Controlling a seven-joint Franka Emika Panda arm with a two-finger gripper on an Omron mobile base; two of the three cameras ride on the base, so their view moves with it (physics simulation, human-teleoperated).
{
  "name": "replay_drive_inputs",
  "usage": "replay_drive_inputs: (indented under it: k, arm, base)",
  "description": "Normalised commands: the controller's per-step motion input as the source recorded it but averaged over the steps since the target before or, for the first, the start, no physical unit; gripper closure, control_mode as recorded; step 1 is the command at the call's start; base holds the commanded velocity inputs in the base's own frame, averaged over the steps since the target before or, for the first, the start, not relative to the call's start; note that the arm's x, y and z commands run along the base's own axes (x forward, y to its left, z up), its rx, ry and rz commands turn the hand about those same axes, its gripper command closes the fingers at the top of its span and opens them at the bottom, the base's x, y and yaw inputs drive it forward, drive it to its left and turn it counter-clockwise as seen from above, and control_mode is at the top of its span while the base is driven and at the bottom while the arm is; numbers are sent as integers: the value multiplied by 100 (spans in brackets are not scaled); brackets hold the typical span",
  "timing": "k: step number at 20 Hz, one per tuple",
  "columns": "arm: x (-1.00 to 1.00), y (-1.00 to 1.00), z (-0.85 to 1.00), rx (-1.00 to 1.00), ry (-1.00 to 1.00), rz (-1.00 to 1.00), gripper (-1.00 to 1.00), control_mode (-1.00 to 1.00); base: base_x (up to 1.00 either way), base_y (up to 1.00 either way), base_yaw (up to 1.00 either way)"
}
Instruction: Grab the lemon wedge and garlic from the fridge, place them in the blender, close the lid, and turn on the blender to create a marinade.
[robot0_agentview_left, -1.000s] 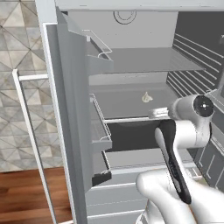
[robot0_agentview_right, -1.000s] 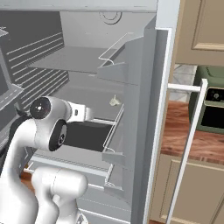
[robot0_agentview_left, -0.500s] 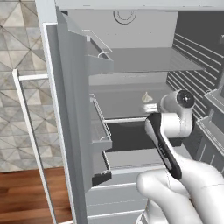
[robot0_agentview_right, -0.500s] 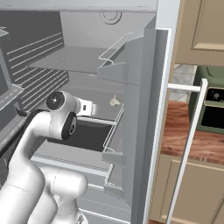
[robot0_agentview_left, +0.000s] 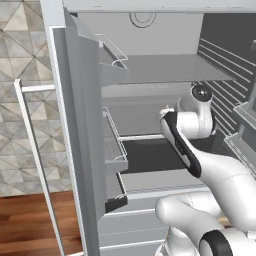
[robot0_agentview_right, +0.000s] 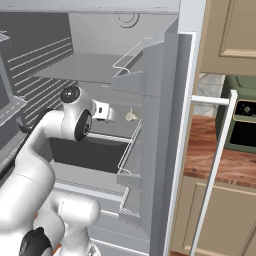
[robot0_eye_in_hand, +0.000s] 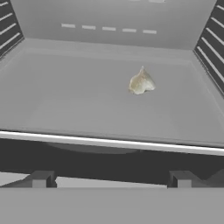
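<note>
Garlic (robot0_eye_in_hand: 141, 82) lies on the middle shelf of the fridge (robot0_agentview_right: 165, 70), toward the back wall and slightly right of centre in the hand view; the right base view shows it (robot0_agentview_right: 131, 116) just beyond the gripper (robot0_agentview_right: 111, 112) and apart from it. The gripper (robot0_eye_in_hand: 111, 180) is released: the two finger tips stand wide apart at the shelf's front lip, holding nothing.

Risks from here, as judged:
- The garlic is tiny and rounded; a closing pinch slightly off centre would likely squirt it toward the back wall.
- The fingers sit low, near the white front edge of the shelf (robot0_eye_in_hand: 109, 142); a flat advance could strike that edge.
- The garlic sits right of the gripper's midline, so a straight push would miss it.

The lemon wedge could not be located, possibly too small to tell.

Change noted: against the earlier frames, the arm has reached deeper into the fridge, bringing the gripper nearer the garlic, which has not moved.
</note>
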Motion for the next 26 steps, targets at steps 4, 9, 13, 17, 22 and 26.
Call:
replay_drive_inputs:
  k: [4, 9, 13, 17, 22, 26]
  arm:
    - [3, -2, -26, 0, 0, 0, -100, -100]
    - [9, -8, -30, 0, -3, 0, -100, -100]
    - [19, -11, -22, 0, -2, 0, -100, -100]
    - [29, -10, -7, 0, 0, 0, -100, -100]
    - [38, -13, -2, 0, 2, -1, -100, -100]
    - [37, -22, -4, 0, 2, 0, -100, -100]
  base:
    - [0, 0, 0]
    - [0, 0, 0]
    - [0, 0, 0]
    - [0, 0, 0]
    - [0, 0, 0]
    - [0, 0, 0]
